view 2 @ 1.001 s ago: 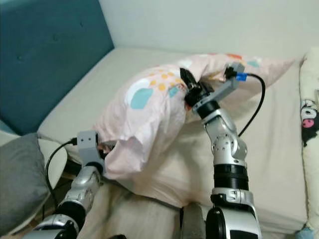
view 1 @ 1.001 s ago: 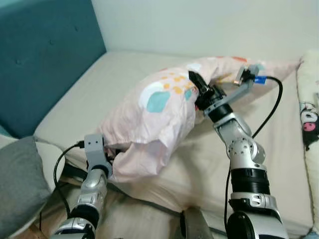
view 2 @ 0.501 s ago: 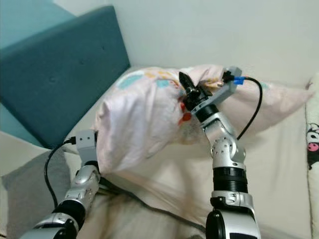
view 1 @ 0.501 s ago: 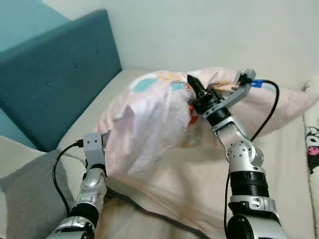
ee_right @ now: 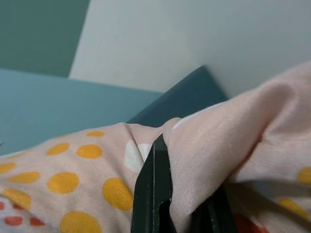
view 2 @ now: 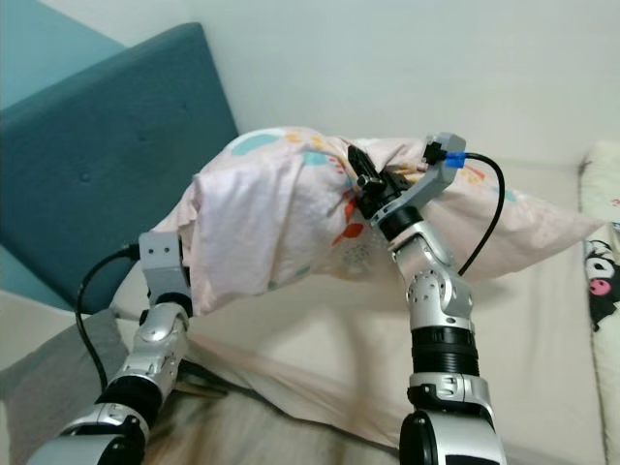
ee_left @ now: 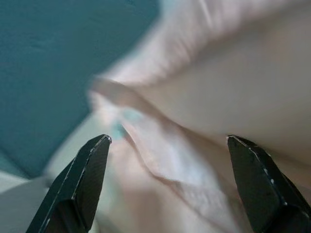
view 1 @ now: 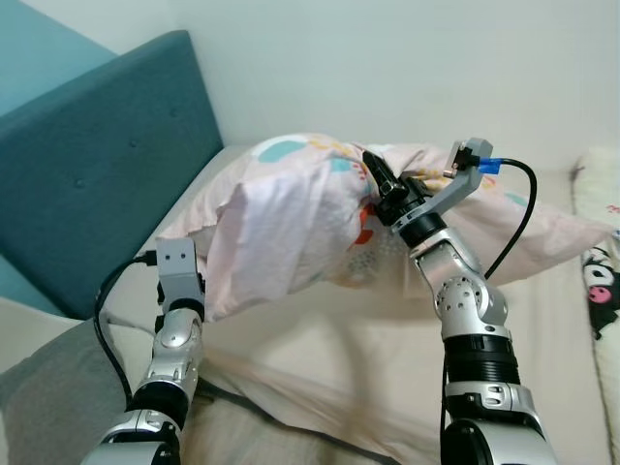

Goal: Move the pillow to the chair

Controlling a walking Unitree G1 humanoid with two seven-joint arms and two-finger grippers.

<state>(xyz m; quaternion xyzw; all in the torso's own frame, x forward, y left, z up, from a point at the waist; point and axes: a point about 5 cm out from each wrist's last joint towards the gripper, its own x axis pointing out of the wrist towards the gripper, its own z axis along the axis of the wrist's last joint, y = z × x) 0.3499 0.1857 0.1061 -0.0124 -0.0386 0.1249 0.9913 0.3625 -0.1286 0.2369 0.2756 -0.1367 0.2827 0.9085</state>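
The right gripper (view 1: 373, 167) has its fingers (ee_right: 154, 194) clenched on a fold of the pink patterned pillow (view 1: 291, 223), holding it up above the bed (view 1: 387, 358). The left gripper (ee_left: 165, 189) has its fingers (ee_left: 82, 179) spread wide, released, just under the pillow's lower edge. The pillow hangs beside the teal headboard (view 1: 87, 184), in front of the pale wall (view 1: 407, 68). A grey cushion (view 1: 48, 407) lies below the headboard.

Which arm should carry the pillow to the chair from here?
Right. The right tool is shut on a fold of the pillow, holding it up off the bed. The left tool is open beneath it.
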